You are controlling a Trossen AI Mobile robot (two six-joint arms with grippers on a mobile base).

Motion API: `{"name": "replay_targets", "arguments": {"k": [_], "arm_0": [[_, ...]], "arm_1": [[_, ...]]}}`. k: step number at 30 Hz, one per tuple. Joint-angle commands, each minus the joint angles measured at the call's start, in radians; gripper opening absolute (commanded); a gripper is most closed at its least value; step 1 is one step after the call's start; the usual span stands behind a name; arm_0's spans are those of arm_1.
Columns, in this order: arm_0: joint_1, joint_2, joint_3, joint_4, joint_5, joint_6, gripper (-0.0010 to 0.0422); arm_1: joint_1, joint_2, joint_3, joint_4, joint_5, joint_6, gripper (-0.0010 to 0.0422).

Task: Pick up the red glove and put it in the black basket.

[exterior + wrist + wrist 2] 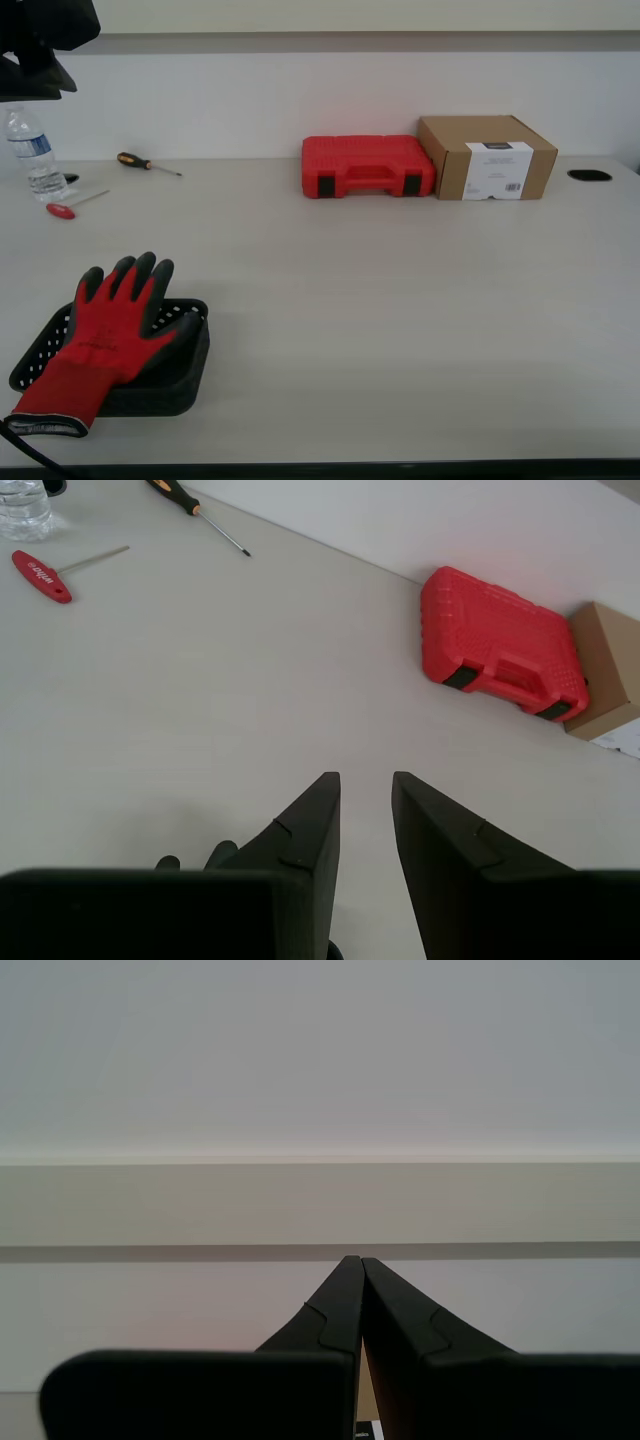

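The red glove lies palm down across the black basket at the exterior view's lower left. Its fingers reach past the far rim and its cuff hangs over the near end. My first gripper is open and empty, high above the table. Dark glove fingertips just show beside its body. My second gripper is shut on nothing and faces the wall. A dark arm part shows at the exterior view's top left.
A red plastic case and a cardboard box stand at the back. A water bottle, a screwdriver and a red-handled tool lie at the back left. A black disc is at the far right.
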Motion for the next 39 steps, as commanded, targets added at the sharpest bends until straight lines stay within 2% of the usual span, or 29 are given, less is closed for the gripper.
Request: {"name": "replay_targets", "arguments": {"k": [1, 3, 4, 5, 6, 7, 8, 9, 10, 12, 13, 14, 16, 17, 18, 19, 23, 25, 26, 29, 30, 33, 35, 36, 39], "arm_0": [[0.001, 0.000, 0.002, 0.003, 0.000, 0.003, 0.0000], [0.001, 0.000, 0.002, 0.003, 0.000, 0.003, 0.0000], [0.001, 0.000, 0.002, 0.003, 0.000, 0.003, 0.0000], [0.001, 0.000, 0.002, 0.003, 0.000, 0.003, 0.0000], [0.001, 0.000, 0.002, 0.003, 0.000, 0.003, 0.0000], [0.000, 0.000, 0.002, 0.003, 0.000, 0.003, 0.0000], [0.001, 0.000, 0.002, 0.003, 0.000, 0.003, 0.0000], [0.001, 0.000, 0.002, 0.003, 0.000, 0.003, 0.0000], [0.001, 0.000, 0.002, 0.003, 0.000, 0.003, 0.0000], [0.001, 0.000, 0.002, 0.003, 0.000, 0.003, 0.0000], [0.001, 0.000, 0.002, 0.003, 0.000, 0.003, 0.0000], [0.001, 0.000, 0.002, 0.003, 0.000, 0.003, 0.0000], [0.001, 0.000, 0.002, 0.003, 0.000, 0.003, 0.0000], [0.000, 0.000, 0.002, 0.003, 0.000, 0.003, 0.0000], [0.001, 0.000, 0.002, 0.003, 0.000, 0.003, 0.0000], [0.001, 0.000, 0.002, 0.003, 0.000, 0.003, 0.0000], [0.001, 0.000, 0.002, 0.003, 0.000, 0.003, 0.0000], [0.001, 0.000, 0.002, 0.003, 0.000, 0.003, 0.0000], [0.001, 0.000, 0.002, 0.003, 0.000, 0.003, 0.0000], [0.001, 0.000, 0.002, 0.003, 0.000, 0.003, 0.0000], [0.001, 0.000, 0.002, 0.003, 0.000, 0.003, 0.0000], [0.001, 0.000, 0.002, 0.003, 0.000, 0.003, 0.0000], [0.001, 0.000, 0.002, 0.003, 0.000, 0.003, 0.0000], [0.001, 0.000, 0.002, 0.003, 0.000, 0.003, 0.0000], [0.001, 0.000, 0.002, 0.003, 0.000, 0.003, 0.0000]], "arm_1": [[0.000, 0.000, 0.001, 0.000, -0.001, 0.000, 0.0175], [0.000, 0.000, 0.001, 0.000, -0.001, 0.000, 0.0260], [0.000, 0.000, 0.001, 0.000, -0.001, 0.000, 0.0337], [0.000, 0.000, 0.001, 0.001, -0.001, 0.000, 0.0390], [0.000, 0.000, 0.001, 0.000, -0.001, 0.004, 0.0420], [0.000, 0.000, 0.001, 0.000, -0.001, 0.011, 0.0391], [0.000, 0.000, 0.001, 0.000, -0.001, 0.011, 0.0289], [0.000, 0.000, 0.001, 0.000, -0.001, 0.010, 0.0223], [0.000, 0.000, 0.001, 0.000, -0.001, 0.011, 0.0161], [0.000, 0.000, 0.001, 0.000, -0.001, 0.010, 0.0068], [0.000, 0.000, 0.001, 0.000, -0.001, 0.010, 0.0003], [0.000, 0.000, 0.001, 0.000, -0.001, -0.004, 0.0004], [0.000, 0.000, 0.001, 0.000, -0.001, -0.003, 0.0067], [0.000, 0.000, 0.001, 0.001, -0.001, -0.003, 0.0084], [0.000, 0.000, 0.001, 0.001, -0.001, -0.003, 0.0180], [0.000, 0.000, 0.001, 0.000, -0.001, -0.003, 0.0207], [0.000, 0.000, 0.001, 0.000, -0.001, 0.002, 0.0418], [0.000, 0.000, 0.001, 0.000, -0.001, 0.005, 0.0312], [0.000, 0.000, 0.001, 0.000, -0.001, 0.005, 0.0234], [0.000, 0.000, 0.001, 0.001, -0.001, 0.005, 0.0038], [0.000, 0.000, 0.001, 0.000, -0.001, 0.004, -0.0009], [0.000, 0.000, 0.001, 0.000, -0.001, -0.004, 0.0064], [0.000, 0.000, 0.001, 0.000, -0.001, -0.004, 0.0145], [0.000, 0.000, 0.001, 0.000, -0.001, -0.004, 0.0216], [0.000, 0.000, 0.001, 0.001, -0.001, -0.003, 0.0365]]}}
